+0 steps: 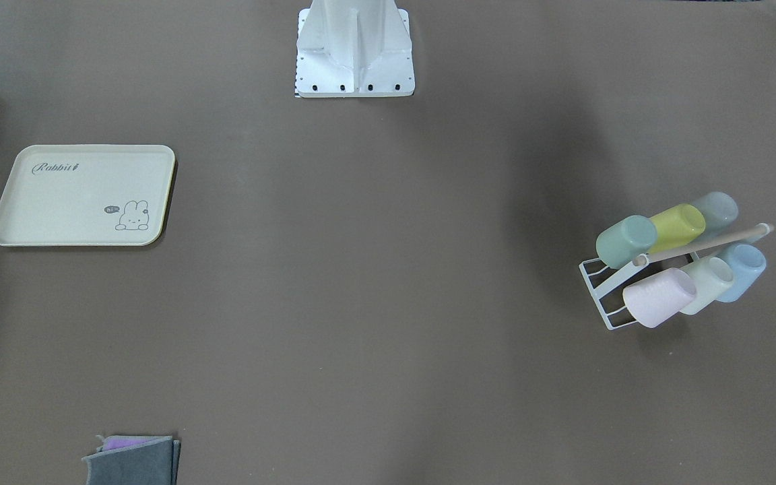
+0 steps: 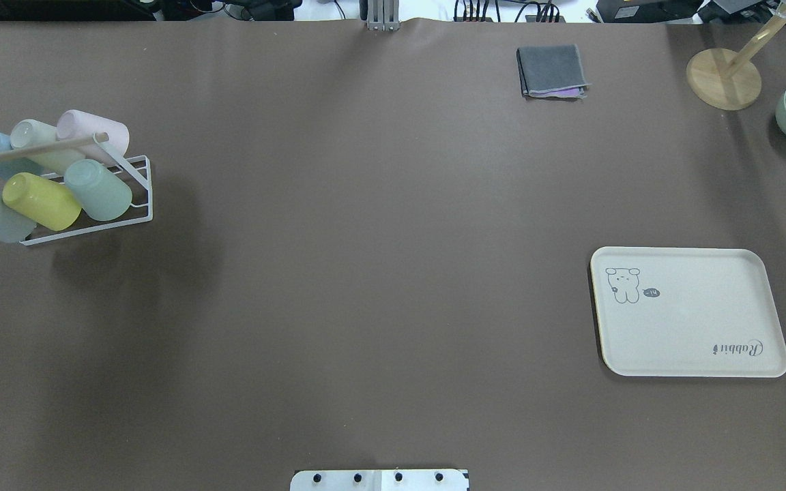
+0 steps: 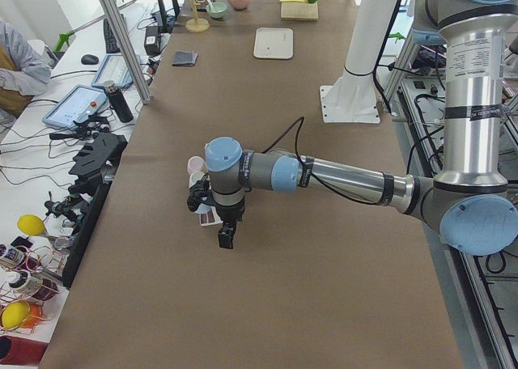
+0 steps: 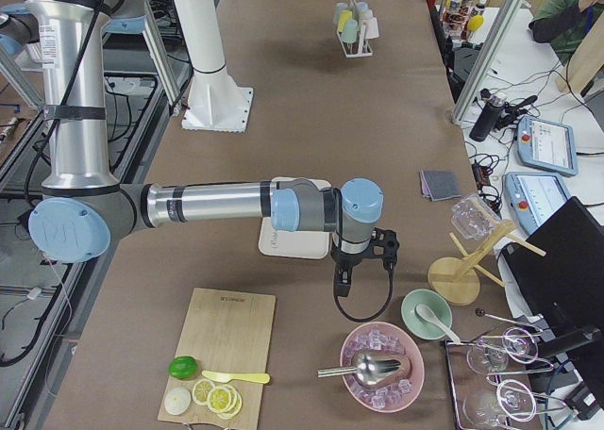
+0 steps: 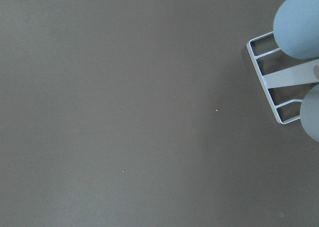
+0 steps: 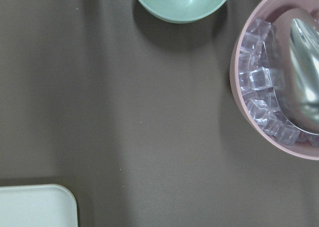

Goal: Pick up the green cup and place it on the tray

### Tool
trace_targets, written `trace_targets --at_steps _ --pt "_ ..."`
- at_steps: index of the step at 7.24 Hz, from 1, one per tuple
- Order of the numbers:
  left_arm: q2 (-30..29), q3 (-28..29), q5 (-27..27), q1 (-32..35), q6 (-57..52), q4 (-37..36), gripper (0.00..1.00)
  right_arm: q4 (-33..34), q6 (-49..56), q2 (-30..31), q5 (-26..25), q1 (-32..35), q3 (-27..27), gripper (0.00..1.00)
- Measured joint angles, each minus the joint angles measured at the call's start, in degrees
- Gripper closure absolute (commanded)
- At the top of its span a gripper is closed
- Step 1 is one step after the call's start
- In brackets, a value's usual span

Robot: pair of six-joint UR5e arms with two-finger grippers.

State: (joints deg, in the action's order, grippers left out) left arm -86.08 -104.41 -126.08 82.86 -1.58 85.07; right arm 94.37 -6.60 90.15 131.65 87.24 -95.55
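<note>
Black fingers of the left gripper (image 3: 227, 238) pointed down over the brown worktop (image 2: 379, 239), close by the white wire rack (image 2: 139, 184) near the worktop's left end. Spread of the jaws, and any load, not readable from the side view. Same for the right gripper (image 4: 340, 284), hung low toward the right end, between the tray (image 4: 293, 246) and a pink bowl of ice (image 6: 235, 87).

On the rack, the green cup (image 2: 97, 189): tilted, touching a yellow cup (image 2: 41, 201), last in the row on the robot's side and nearest the worktop's middle. Near the left gripper, though hidden behind its wrist in the side view. Well apart from the cream tray, flat and bare toward the right end.

Along the far edge, a folded grey cloth (image 2: 551, 70). At the right end, a wooden board (image 4: 226, 340) with lemon slices. Past the far edge, benches with tablets and cables, and a seated person (image 3: 16, 65) by the left corner.
</note>
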Motion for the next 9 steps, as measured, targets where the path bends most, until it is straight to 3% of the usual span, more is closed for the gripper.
trace_targets --at_steps 3,5,7,9 --pt "-1.4 -0.5 2.3 -2.8 -0.1 -1.2 0.01 0.0 -1.6 -0.2 0.3 0.0 -0.2 0.01" --pt "-3.6 -3.0 5.5 -6.0 -1.6 -7.7 0.01 -3.6 -7.0 1.0 3.3 -0.3 -0.1 0.01" --pt "-7.4 -6.7 8.2 -10.1 -2.9 -18.1 0.01 -17.1 -19.4 4.7 4.9 -4.2 0.1 0.01" --pt "-14.0 -8.7 15.5 -16.6 -5.0 -29.0 0.01 -29.4 -32.6 7.2 5.0 -10.6 0.3 0.01"
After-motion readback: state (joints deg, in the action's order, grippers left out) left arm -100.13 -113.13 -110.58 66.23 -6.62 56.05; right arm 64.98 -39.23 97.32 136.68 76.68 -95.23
